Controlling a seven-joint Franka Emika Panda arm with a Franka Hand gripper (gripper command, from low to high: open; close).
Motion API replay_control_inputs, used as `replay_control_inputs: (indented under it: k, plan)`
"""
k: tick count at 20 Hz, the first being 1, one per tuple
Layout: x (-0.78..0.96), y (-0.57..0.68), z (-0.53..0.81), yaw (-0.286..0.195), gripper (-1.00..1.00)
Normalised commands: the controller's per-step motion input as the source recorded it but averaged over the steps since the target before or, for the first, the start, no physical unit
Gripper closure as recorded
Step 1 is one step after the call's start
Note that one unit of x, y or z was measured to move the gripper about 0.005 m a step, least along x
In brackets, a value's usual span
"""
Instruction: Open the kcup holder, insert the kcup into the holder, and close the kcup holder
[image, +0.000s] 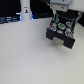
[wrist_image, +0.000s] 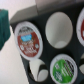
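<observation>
The black kcup holder (image: 61, 34) stands at the exterior view's right with its drawer pulled open and round slots showing. The kcup (wrist_image: 63, 68), with its green top, sits in one slot; it also shows in the exterior view (image: 61, 24). A pod with a reddish-white top (wrist_image: 28, 39) fills a neighbouring slot, and several slots are empty. My gripper (image: 63, 18) hangs just above the open drawer. Its fingers look spread and hold nothing. One fingertip shows in the wrist view.
The holder stands on a white table (image: 25, 55). A white bottle-like object (image: 25, 12) and dark clutter stand along the far edge at the exterior view's left. My teal fingertip (wrist_image: 4, 27) sits at the wrist view's edge beside the holder.
</observation>
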Motion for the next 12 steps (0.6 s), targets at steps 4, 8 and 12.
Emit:
replay_control_inputs:
  k: [4, 8, 12]
  plan:
    - [0.72, 0.00, 0.01, 0.052, -1.00]
    - [0.61, 0.00, -0.16, 0.099, -1.00]
    - [0.31, 0.00, -0.30, 0.198, -1.00]
